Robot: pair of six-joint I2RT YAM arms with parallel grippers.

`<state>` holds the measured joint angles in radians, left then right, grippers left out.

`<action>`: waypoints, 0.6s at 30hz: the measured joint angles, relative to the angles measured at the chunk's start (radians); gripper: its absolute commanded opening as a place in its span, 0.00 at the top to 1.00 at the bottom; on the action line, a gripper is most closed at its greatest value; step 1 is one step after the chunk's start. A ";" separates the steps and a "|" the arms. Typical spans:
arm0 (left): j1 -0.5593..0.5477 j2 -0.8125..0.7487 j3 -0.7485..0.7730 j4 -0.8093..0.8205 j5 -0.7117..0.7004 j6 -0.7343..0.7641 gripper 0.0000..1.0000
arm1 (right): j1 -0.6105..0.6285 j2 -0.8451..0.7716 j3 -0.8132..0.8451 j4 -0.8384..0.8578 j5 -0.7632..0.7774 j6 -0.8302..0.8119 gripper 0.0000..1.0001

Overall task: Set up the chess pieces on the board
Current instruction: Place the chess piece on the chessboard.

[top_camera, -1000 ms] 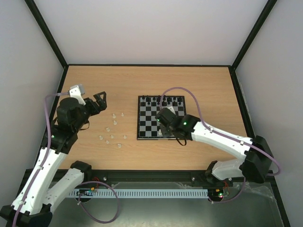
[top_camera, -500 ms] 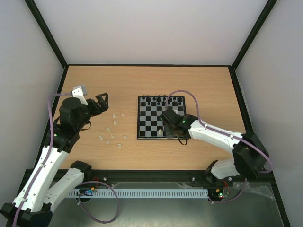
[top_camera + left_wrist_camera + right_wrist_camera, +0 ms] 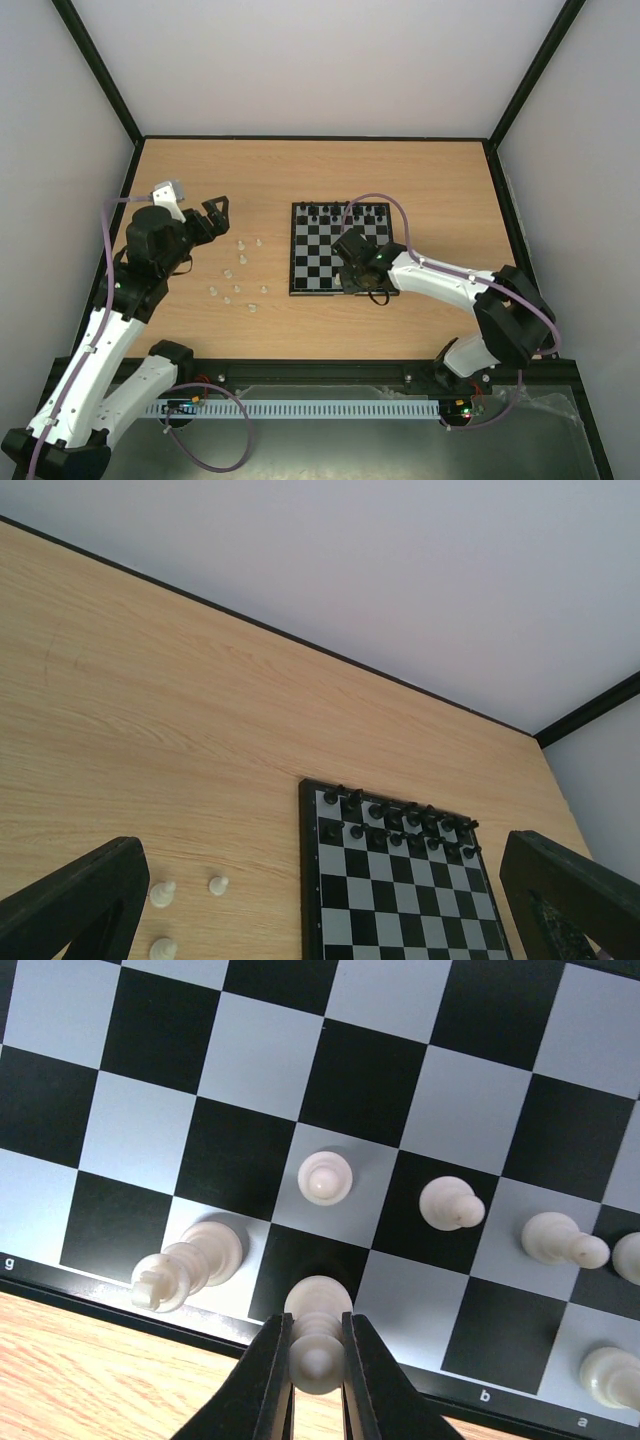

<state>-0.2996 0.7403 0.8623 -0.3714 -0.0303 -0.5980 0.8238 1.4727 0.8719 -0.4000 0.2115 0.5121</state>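
Down at the near edge of the small square black-and-pale-grey chessboard (image 3: 312, 265), the right hand (image 3: 317, 1360) is pinched narrow on one tiny white plastic chessman (image 3: 317, 1305). Its two dark fingers (image 3: 272, 1380) clamp the piece's top from both sides. The held chessman's round base sits over a dark square in the row beside the thin black rim. I can't tell from here whether it is touching down.

Count along in the right wrist view, and that's seven white chessmen on the board. There's one in the grip. One tall turreted white piece (image 3: 187, 1263) stands just to its left in the same edge row, on a pale square. Three white pawns (image 3: 325, 1177) line up in the second row, and a fourth piece (image 3: 630, 1258) is cut off at the right border. One more white piece (image 3: 610, 1375) stands low on the right, in the edge row.

Out on the light wooden table (image 3: 420, 180), left of the board, I count about nine loose white chessmen (image 3: 237, 290), scattered and well apart from the rim. They are small enough that the count could be off by one.

The left hand (image 3: 212, 214) hangs beyond that scatter with its fingers spread wide, holding nothing. Its own camera catches three of the loose pieces low in frame.

Along the board's far edge stand two rows of tiny black chessmen (image 3: 397, 825), crowded too tightly to count one by one.
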 measured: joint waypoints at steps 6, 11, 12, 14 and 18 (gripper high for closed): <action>0.000 0.005 0.000 0.006 0.000 0.000 0.00 | 0.000 0.017 0.000 0.018 -0.021 -0.007 0.89; 0.000 0.005 -0.002 0.009 0.000 0.000 0.01 | 0.000 0.039 0.000 0.035 -0.023 -0.011 0.86; 0.000 0.005 -0.005 0.011 0.000 0.000 0.01 | 0.000 0.040 0.000 0.041 -0.022 -0.012 0.80; 0.000 0.005 -0.007 0.011 0.000 0.000 0.01 | 0.000 0.041 0.000 0.043 -0.021 -0.013 0.73; 0.000 0.005 -0.009 0.011 0.000 0.000 0.01 | 0.000 0.047 0.000 0.041 -0.019 -0.015 0.63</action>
<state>-0.2996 0.7452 0.8532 -0.3599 -0.0303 -0.5983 0.8238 1.5196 0.8719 -0.3592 0.1925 0.4973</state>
